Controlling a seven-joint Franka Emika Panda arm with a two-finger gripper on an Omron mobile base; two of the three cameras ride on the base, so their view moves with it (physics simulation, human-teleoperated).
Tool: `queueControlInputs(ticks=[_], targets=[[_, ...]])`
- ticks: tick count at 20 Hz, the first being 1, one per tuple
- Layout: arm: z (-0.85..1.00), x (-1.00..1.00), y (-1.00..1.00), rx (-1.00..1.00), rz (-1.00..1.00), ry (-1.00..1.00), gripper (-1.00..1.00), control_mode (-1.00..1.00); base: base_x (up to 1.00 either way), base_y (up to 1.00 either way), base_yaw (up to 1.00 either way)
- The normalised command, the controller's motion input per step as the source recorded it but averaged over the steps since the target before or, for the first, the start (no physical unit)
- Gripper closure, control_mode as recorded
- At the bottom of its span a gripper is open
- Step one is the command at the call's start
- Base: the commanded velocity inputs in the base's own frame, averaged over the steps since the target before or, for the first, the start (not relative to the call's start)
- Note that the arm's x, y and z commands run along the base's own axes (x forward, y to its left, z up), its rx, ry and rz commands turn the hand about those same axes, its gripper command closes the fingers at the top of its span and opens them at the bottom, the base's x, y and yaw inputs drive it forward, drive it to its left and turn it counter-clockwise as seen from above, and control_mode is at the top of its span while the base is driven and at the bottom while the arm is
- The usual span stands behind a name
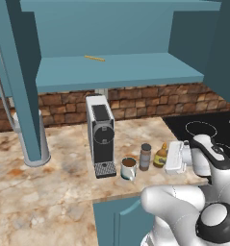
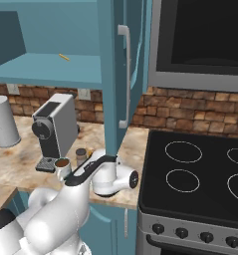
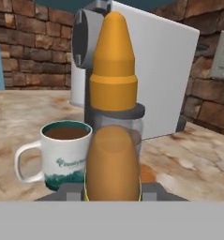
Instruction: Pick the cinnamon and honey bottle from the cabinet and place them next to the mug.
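Note:
The honey bottle [image 3: 112, 159], amber with an orange pointed cap, stands upright between my fingertips [image 3: 71, 190], and my gripper [image 3: 112, 191] is shut on its body. In the left base view the honey bottle [image 1: 160, 156] is low at the counter, with the gripper [image 1: 167, 158] at its right. The cinnamon [image 1: 145, 156], a brown jar with a grey lid, stands just left of it, and its lid [image 3: 138, 111] and part of its body show behind the bottle. The white mug [image 1: 128, 168] [image 3: 66, 152] with brown liquid sits left of the jar. Above is the open teal cabinet [image 1: 135, 72].
A grey coffee machine [image 1: 101, 134] stands right behind the mug and the jar. A black stove top [image 2: 200, 174] lies to the right. An open cabinet door [image 2: 118, 74] hangs above the counter edge. A small yellow stick [image 1: 95, 58] lies on the shelf. A paper towel roll [image 2: 2, 122] stands far left.

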Motion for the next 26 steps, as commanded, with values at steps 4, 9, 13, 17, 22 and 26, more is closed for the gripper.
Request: queueControlInputs(ticks=[4,9,13,17,22,26], targets=[[0.00,0.00,0.00,-0.03,-0.03,-0.04,1.00,-1.00,0.00,0.00,0.00],[-0.07,0.00,0.01,-0.03,-0.03,-0.01,1.00,-1.00,0.00,0.00,0.00],[-0.11,0.00,0.06,-0.06,-0.03,0.00,1.00,-1.00,0.00,0.00,0.00],[-0.03,0.00,0.05,-0.06,-0.03,0.00,1.00,-1.00,0.00,0.00,0.00],[-0.13,0.00,0.08,-0.03,-0.03,0.00,1.00,-1.00,0.00,0.00,0.00],[-0.28,0.00,0.07,0.00,0.00,0.00,1.00,-1.00,0.00,0.00,0.00]])
